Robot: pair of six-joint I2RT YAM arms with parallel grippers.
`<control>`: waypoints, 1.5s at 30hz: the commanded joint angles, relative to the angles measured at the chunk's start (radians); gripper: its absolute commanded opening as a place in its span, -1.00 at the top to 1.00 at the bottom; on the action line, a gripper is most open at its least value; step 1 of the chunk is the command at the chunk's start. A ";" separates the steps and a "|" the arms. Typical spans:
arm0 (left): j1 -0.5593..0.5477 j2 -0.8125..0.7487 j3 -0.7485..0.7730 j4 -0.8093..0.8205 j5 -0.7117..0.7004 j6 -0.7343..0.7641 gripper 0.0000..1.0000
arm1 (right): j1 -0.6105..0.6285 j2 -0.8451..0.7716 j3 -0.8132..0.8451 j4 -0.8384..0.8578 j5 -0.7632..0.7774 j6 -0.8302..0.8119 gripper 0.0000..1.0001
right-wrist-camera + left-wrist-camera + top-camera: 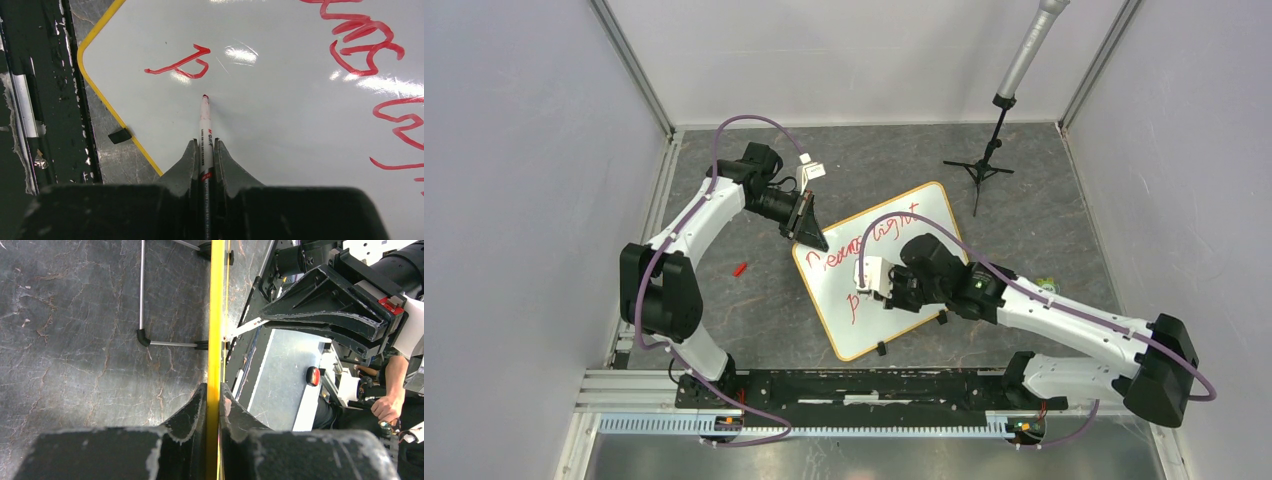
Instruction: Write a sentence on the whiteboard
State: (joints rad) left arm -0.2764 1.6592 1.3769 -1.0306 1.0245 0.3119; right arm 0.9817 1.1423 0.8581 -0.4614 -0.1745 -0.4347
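The right gripper (205, 146) is pressed together on a thin marker (205, 120). Its two fingers pinch the barrel, and the red tip points toward the top of the wrist view. The tip stands just below a red letter "p" (182, 67), which begins a new line. Whether the tip touches the surface or hovers above it, I cannot tell.

The whiteboard (869, 325) lies tilted in the middle of the overhead view. The sentence (874, 232) shows two slanted words along the board's upper part. The left gripper (214, 390) is closed on the board's yellow rim (216, 315) at the upper left corner and holds it steady.

The step in hand, as I judge it, is writing the next letter after the "p". To do it well, the tip should meet the board with light and even pressure. The strokes should be short and follow the slant of the line above, with a small gap left from the "p". The left grip must not slip, otherwise the letters may drift or smear.
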 commanded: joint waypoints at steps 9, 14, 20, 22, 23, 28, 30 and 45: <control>-0.001 0.010 0.004 0.004 -0.035 0.026 0.95 | 0.011 0.042 0.058 0.062 0.006 0.030 1.00; -0.001 0.013 0.004 0.004 -0.035 0.028 0.95 | 0.026 0.047 0.030 0.048 0.003 0.014 1.00; -0.001 0.011 0.004 0.004 -0.038 0.029 0.95 | 0.028 0.031 -0.004 0.015 0.009 -0.008 1.00; -0.001 0.011 0.003 0.003 -0.038 0.028 0.95 | 0.028 0.021 -0.015 0.003 0.006 -0.016 1.00; -0.001 0.012 0.003 0.004 -0.038 0.028 0.95 | 0.028 0.018 -0.019 -0.003 0.005 -0.019 1.00; -0.001 0.012 0.004 0.003 -0.039 0.026 0.95 | 0.028 0.001 -0.022 -0.011 0.027 -0.033 1.00; -0.001 0.012 0.004 0.004 -0.038 0.026 0.95 | 0.028 -0.004 -0.016 -0.010 0.050 -0.031 1.00; -0.001 0.012 0.010 0.004 -0.038 0.023 0.95 | -0.001 0.006 0.043 0.044 0.093 0.022 1.00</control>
State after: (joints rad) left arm -0.2760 1.6596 1.3769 -1.0302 1.0245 0.3126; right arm 0.9928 1.1461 0.8555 -0.4644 -0.1509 -0.4206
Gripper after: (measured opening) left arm 0.160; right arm 0.127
